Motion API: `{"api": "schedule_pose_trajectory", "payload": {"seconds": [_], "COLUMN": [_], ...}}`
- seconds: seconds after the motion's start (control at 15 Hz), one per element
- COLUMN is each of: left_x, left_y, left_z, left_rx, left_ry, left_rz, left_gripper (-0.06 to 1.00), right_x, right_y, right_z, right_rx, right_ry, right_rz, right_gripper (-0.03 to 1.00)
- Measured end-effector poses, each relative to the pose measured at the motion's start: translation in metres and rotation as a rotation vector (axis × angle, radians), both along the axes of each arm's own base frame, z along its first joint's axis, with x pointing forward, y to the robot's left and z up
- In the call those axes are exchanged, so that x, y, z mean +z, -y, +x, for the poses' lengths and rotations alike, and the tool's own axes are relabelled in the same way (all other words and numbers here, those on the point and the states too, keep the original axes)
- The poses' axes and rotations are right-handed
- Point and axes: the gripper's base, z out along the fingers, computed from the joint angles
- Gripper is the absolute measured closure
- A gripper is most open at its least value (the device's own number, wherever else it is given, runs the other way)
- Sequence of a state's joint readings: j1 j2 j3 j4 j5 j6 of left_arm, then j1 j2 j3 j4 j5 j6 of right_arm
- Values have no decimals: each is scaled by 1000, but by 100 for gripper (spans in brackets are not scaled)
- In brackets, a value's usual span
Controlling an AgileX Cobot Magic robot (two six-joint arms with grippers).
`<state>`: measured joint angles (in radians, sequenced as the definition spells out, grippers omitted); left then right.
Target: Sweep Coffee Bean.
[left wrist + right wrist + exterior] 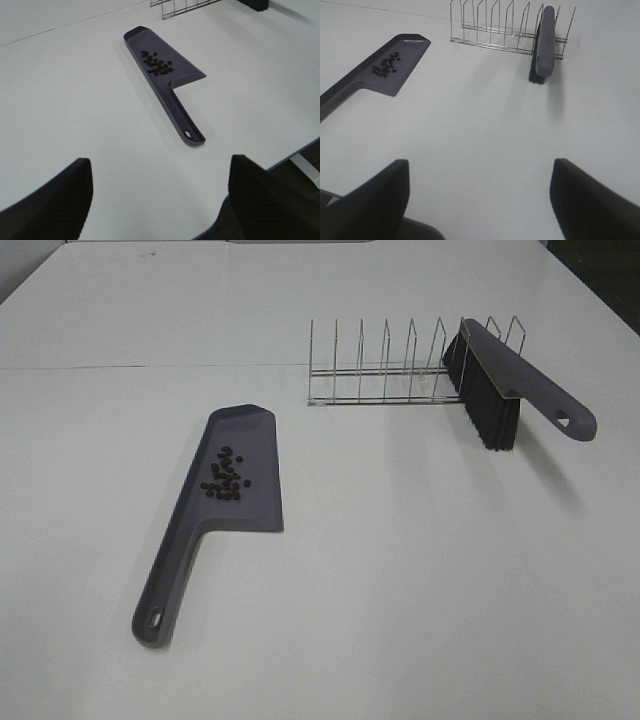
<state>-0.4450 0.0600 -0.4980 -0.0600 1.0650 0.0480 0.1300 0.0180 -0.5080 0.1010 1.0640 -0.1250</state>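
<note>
Exterior high view gives me the white table (420, 580) with the grey dustpan (215, 505) lying flat, its handle pointing toward the near edge. The coffee beans (225, 477) sit in a loose cluster on the dustpan's blade, none that I can see on the bare tabletop. Behind it stands a wire rack (385, 365), and the brush (500, 385) leans in the rack's right end, black bristles down, handle angled out to the right. On my left wrist feed the left gripper (160, 200) hangs over the middle of the table with its jaws spread wide, nothing between them. The right gripper (480, 200) looks the same on its feed: jaws wide apart, empty, well short of the brush.
</note>
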Motion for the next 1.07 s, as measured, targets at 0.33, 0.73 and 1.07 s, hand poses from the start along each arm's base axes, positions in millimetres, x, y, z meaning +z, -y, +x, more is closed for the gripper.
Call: {"api": "schedule_pose_trajectory", "payload": {"seconds": [0.33,0.73,1.07], "left_x": [0,0,0], "left_y": [-1,-2,-2], "left_z": [-1,-7,-7], "left_rx": [331,414,414], "left_ry": [19,65,65], "left_rz": [-6,-16,-15], "left_gripper": [25,25,25], "right_x": [0,0,0], "right_y": [0,-1,-2], "right_z": [0,1,0], "right_rx": [-48,-110,-107], "right_ry": [0,-1,7], "right_rz": [0,10,16], "right_gripper": [31,31,31]}}
